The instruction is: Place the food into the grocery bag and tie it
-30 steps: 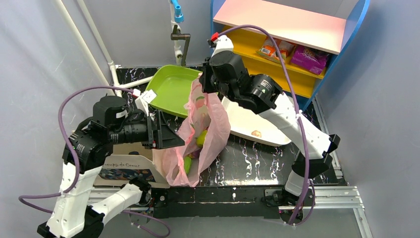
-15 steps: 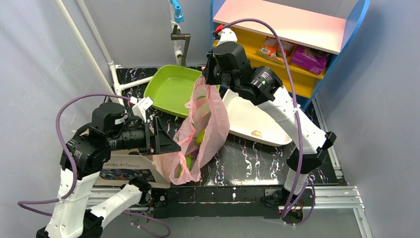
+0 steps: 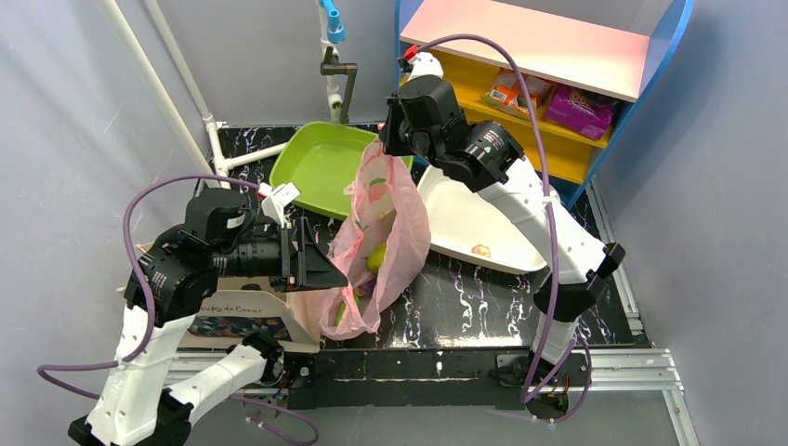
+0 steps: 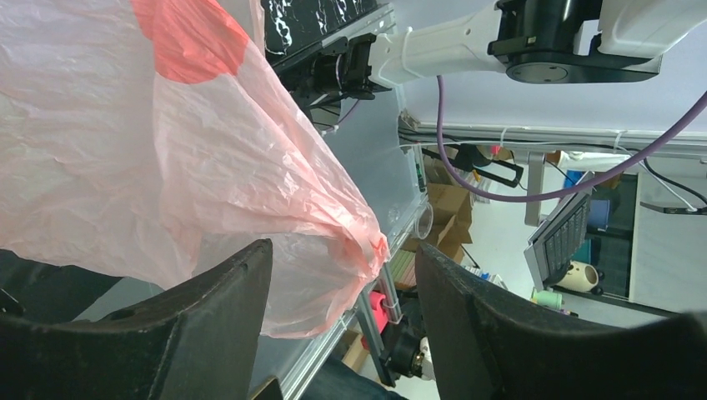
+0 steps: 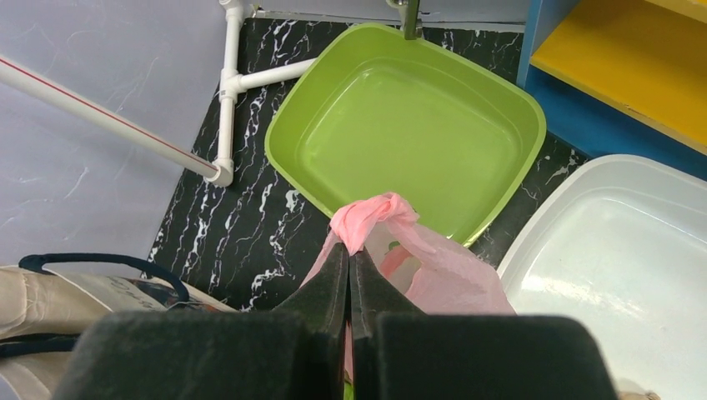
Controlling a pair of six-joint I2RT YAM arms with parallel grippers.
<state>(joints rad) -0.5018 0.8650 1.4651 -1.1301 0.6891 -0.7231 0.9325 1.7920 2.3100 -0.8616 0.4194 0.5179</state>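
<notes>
The pink grocery bag (image 3: 395, 232) hangs stretched and tilted above the table, its bunched handle (image 5: 367, 218) pinched in my right gripper (image 5: 350, 250), which is shut on it at the bag's top (image 3: 379, 149). Food shows through the film: a yellow-green pear (image 3: 376, 257) and a green piece (image 3: 339, 314) lower down. My left gripper (image 3: 333, 274) is at the bag's lower left side. In the left wrist view it (image 4: 342, 287) stands open, with a crumpled edge of the bag (image 4: 317, 225) lying between the jaws without being clamped.
A green tray (image 3: 325, 163) sits behind the bag and a white tray (image 3: 465, 223) to its right. A beige canvas tote (image 3: 237, 311) lies under my left arm. A shelf with snack packets (image 3: 558, 102) stands at the back right, and white pipes (image 3: 209, 130) at the back left.
My right gripper has moved the bag's handle back a little, drawing the bag tauter. My left gripper's jaws have narrowed slightly beside the bag's lower edge.
</notes>
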